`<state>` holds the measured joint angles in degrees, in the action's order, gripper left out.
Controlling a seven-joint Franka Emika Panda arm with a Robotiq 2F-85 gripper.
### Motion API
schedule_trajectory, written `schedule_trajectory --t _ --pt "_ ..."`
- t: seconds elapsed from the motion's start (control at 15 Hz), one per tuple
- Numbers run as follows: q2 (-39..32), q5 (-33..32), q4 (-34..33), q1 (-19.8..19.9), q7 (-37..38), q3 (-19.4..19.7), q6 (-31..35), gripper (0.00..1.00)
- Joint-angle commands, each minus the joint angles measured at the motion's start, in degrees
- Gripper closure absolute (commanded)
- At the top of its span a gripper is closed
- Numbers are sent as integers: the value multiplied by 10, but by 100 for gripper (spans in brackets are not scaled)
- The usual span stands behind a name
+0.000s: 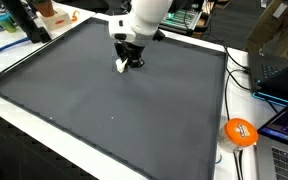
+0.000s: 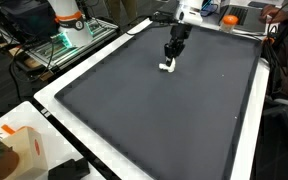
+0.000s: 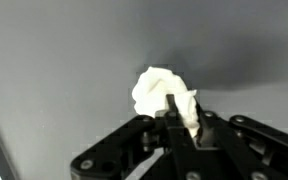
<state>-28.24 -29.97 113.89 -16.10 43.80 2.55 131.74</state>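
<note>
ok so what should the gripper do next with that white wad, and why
Probably a short lift straight up. The gripper is shut on the wad, with most of the wad sticking out past the fingertips. The wad sits low on the mat. A small raise would test whether the grip holds.

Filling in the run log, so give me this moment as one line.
pincer: shut on white crumpled wad | below: dark mat | wad clear of mat: cannot tell
</note>
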Motion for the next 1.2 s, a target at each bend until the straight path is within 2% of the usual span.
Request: schedule_trajectory --t 0.0,0.53,0.67,0.93,1.13 --pt "12 21 10 -1 -12 -4 -13 59" --pt "98 12 63 -5 -3 -14 -11 0" --pt "138 10 96 -2 -8 -23 -3 0" --pt "207 27 170 17 -27 -45 62 0" --pt "258 0 244 25 7 -45 149 0"
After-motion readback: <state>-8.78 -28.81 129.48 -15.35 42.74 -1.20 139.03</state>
